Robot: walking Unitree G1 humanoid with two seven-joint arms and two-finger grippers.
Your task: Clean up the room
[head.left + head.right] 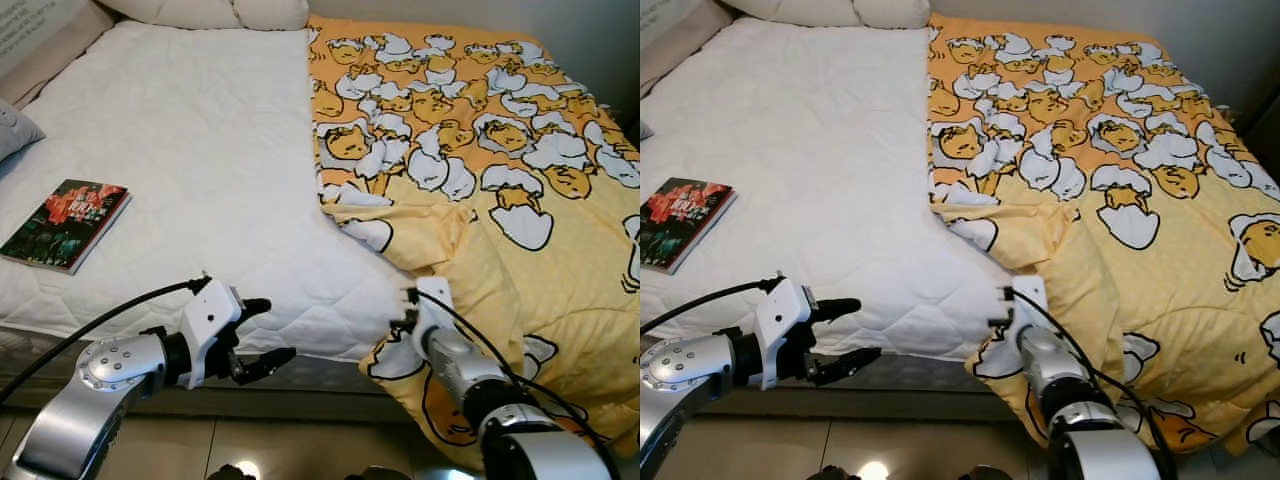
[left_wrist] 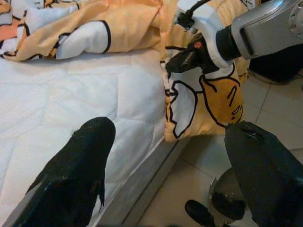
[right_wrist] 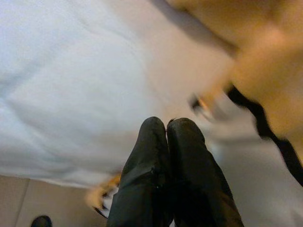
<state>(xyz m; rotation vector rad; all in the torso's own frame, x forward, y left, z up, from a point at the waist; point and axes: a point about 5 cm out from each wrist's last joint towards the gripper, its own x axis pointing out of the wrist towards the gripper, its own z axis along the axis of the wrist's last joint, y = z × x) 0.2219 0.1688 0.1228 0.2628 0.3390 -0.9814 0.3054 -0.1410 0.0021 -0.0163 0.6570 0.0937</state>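
Blanket [image 1: 480,150], yellow, covers the frame's right half of the bed [image 1: 200,150], its corner hanging at lower centre; right pincer [image 3: 165,137], clenched, sits at that corner, nearer than the spread-open left pincer [image 1: 262,335].

The left gripper [image 1: 268,333] reaches sideways toward the right arm, its two black fingers [image 2: 75,175] spread well apart. The right gripper [image 3: 165,130] points forward, its fingers pressed together, tips touching.
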